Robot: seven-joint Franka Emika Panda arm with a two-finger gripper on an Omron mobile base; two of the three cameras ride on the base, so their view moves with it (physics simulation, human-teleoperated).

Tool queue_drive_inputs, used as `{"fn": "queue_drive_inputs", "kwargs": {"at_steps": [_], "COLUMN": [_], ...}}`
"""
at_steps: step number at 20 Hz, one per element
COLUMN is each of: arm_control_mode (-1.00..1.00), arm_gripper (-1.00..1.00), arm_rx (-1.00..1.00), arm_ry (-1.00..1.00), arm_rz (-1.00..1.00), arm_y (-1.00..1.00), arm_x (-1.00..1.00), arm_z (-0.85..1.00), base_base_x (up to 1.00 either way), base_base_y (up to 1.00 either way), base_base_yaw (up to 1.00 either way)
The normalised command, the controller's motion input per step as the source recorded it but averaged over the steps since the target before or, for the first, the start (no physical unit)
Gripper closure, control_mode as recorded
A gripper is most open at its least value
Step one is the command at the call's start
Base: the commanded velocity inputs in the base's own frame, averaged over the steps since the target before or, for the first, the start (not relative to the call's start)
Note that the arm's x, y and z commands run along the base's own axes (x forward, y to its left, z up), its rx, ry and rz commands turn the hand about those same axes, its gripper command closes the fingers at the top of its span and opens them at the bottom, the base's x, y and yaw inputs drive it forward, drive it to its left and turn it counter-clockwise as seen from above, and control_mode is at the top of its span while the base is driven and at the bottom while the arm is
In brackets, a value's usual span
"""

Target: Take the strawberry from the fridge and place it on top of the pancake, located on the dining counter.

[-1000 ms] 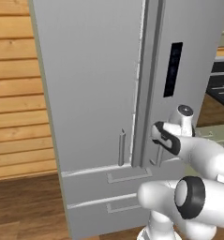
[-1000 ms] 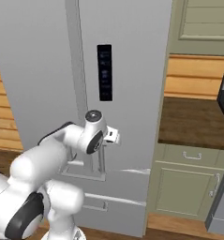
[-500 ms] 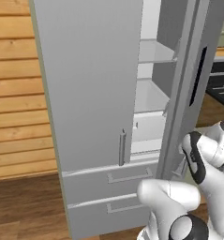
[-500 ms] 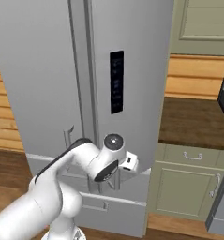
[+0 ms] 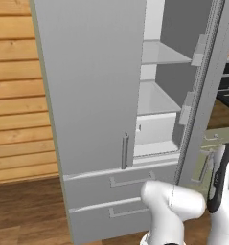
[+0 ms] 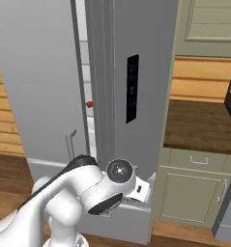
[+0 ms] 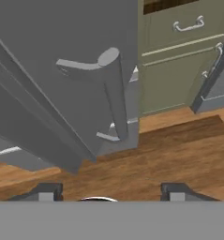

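The light-grey fridge [image 5: 87,86] stands with its left door shut and its right door [image 6: 136,82] swung partly open. White shelves [image 5: 156,98] show inside. A small red strawberry [image 6: 89,103] peeks through the gap between the doors in the right base view. My gripper [image 7: 111,192] is open, low in front of the open door. Its fingertips [image 7: 47,191] are spread wide with nothing between them. The right door's bar handle [image 7: 115,93] stands just ahead of them, apart from the fingers. The pancake and the dining counter are out of view.
Pale green panelled cabinets [image 6: 194,193] under a dark wall counter [image 6: 199,125] sit right of the fridge. Two fridge drawers [image 5: 120,182] lie below the doors. A wood plank wall [image 5: 15,95] is on the left, a wooden floor [image 7: 169,154] below.
The right fridge door has swung further open, showing more shelves. My arm has drawn back and down, and the handle now stands clear of the fingers.
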Motion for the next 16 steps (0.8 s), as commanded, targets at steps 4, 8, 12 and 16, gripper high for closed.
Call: {"fn": "queue_drive_inputs", "kwargs": {"at_steps": [4, 8, 12, 16], "arm_control_mode": [-1.00, -1.00, -1.00, -1.00], "arm_gripper": [-1.00, -1.00, -1.00, -1.00], "arm_rx": [-0.26, -0.46, -0.54, -0.55], "arm_ry": [0.15, 0.36, 0.53, 0.56], "arm_rz": [-0.10, -0.14, -0.09, -0.01], "arm_y": [0.57, 1.00, 1.00, 0.76], "arm_x": [-0.64, -0.05, 0.25, 0.78], "arm_z": [1.00, 0.85, 0.69, 0.70], "base_base_x": [0.00, 0.00, 0.00, 0.00], "base_base_y": [0.00, 0.00, 0.00, 0.00], "base_base_yaw": [0.00, 0.00, 0.00, 0.00]}}
